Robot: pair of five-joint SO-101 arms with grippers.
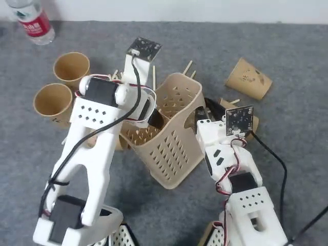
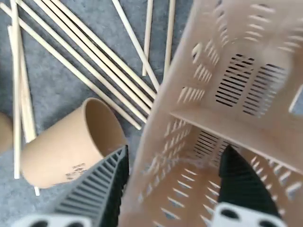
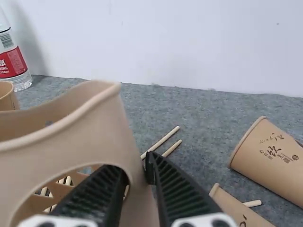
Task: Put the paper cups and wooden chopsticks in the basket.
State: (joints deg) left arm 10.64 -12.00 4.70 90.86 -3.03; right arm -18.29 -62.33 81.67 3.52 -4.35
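A beige slotted basket [image 1: 174,148] stands tilted in the middle of the grey mat. My right gripper [image 3: 139,189] is shut on its rim [image 3: 71,118], one finger inside and one outside. My left gripper [image 2: 170,189] is open astride the opposite wall [image 2: 189,71], one finger inside the basket. Just outside that wall lies a paper cup [image 2: 66,151] among several wooden chopsticks [image 2: 85,61]. Two cups [image 1: 72,66] [image 1: 52,100] stand upright at the left. Another cup [image 1: 248,78] [image 3: 267,156] lies on its side at the far right, and more chopsticks [image 1: 187,66] [image 3: 161,142] lie behind the basket.
A plastic water bottle [image 1: 33,23] [image 3: 12,61] stands at the far left corner by the white wall. A further cup [image 3: 232,208] lies close beside my right gripper. Open mat lies in front of the basket, between the two arm bases.
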